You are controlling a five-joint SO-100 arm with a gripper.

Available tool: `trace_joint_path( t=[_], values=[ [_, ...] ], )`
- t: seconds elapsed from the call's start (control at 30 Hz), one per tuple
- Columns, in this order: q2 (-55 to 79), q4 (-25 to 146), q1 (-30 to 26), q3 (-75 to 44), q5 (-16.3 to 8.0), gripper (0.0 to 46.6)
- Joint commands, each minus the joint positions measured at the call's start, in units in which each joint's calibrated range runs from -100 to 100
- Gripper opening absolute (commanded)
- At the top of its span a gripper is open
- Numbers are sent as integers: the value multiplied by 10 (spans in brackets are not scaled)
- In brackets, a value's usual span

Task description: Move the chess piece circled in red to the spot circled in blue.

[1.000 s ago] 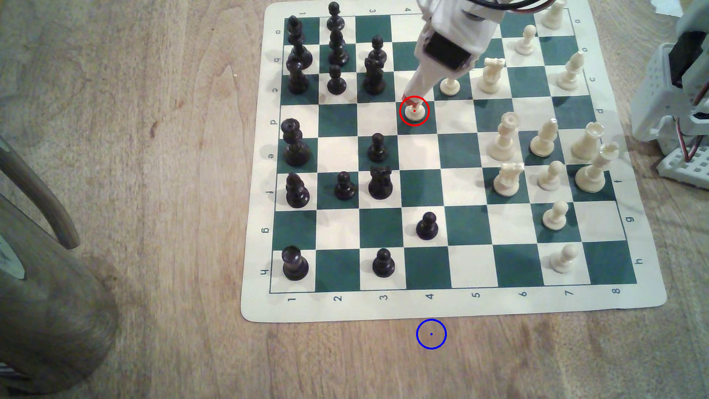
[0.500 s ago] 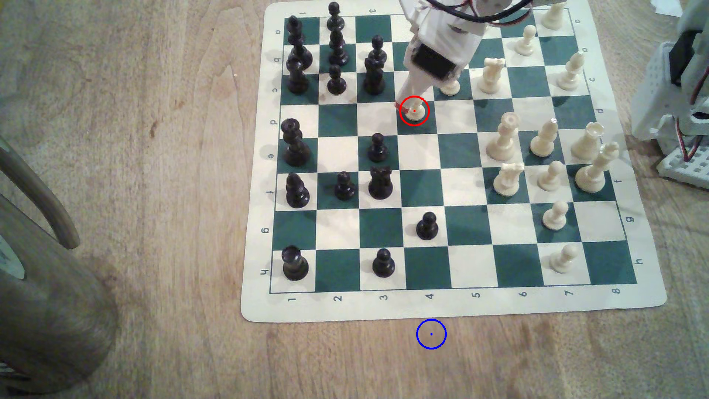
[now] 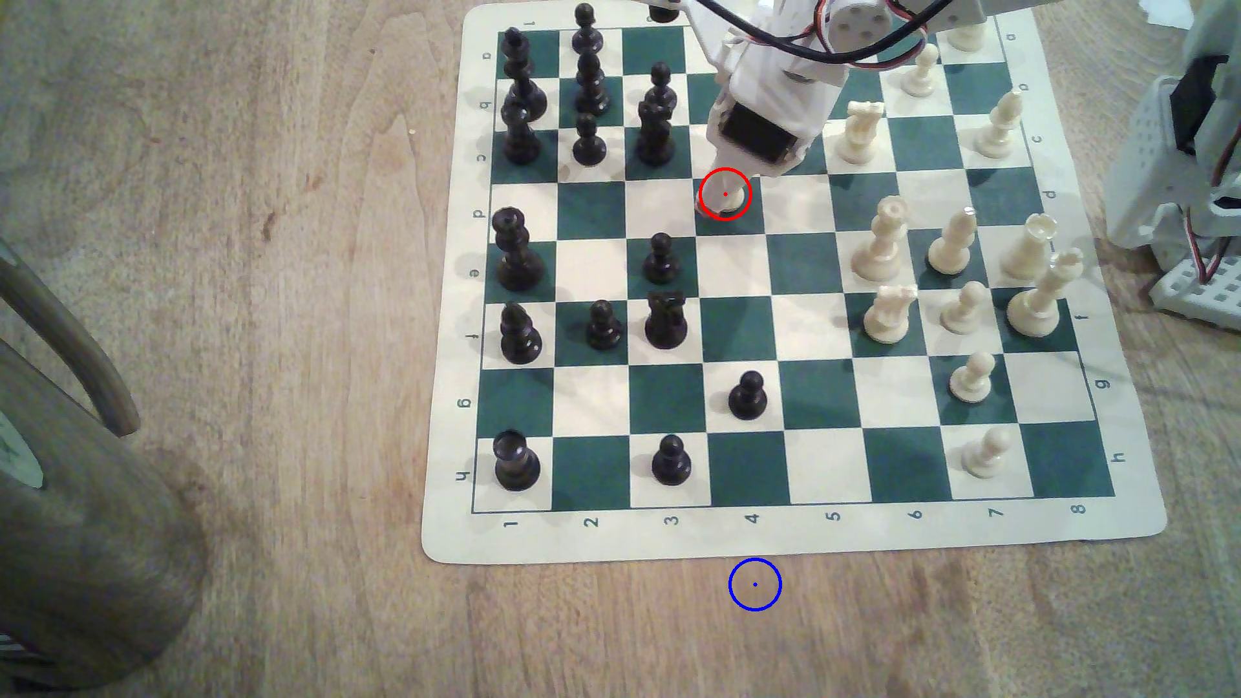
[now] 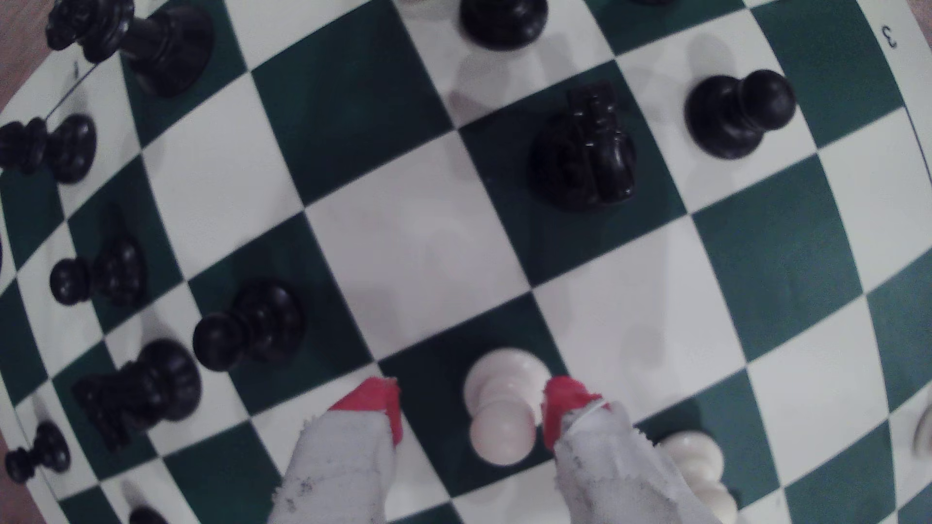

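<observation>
White pawn (image 4: 504,403) on a green square between spread claw (image 4: 471,410) tips.

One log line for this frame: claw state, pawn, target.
claw: open, red tips straddling pawn | white pawn: upright on dark square, not gripped | blue-ringed spot: bare wood off board | phase: pre-grasp
</observation>
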Motion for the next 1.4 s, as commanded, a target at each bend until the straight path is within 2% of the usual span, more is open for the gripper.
trace_joint_path(
  t=[0.0,0.17,0.33,0.43,0.53,0.77,0.9,1.2,1.33,1.37],
  values=[
    [-8,-4,-4,-13,-1,149],
    [-8,-4,-1,-10,0,137],
    [-6,-6,-3,-6,-1,66],
    [-5,-6,-5,-3,-1,49],
    [-4,-6,-6,2,1,6],
    [-27,13,-10,-15,-1,3],
    [-70,52,-14,-46,-12,3],
    [-192,191,-117,-163,-49,3],
    [-197,249,-196,-238,-66,3],
    [-181,271,-231,-278,-70,3]
  ],
)
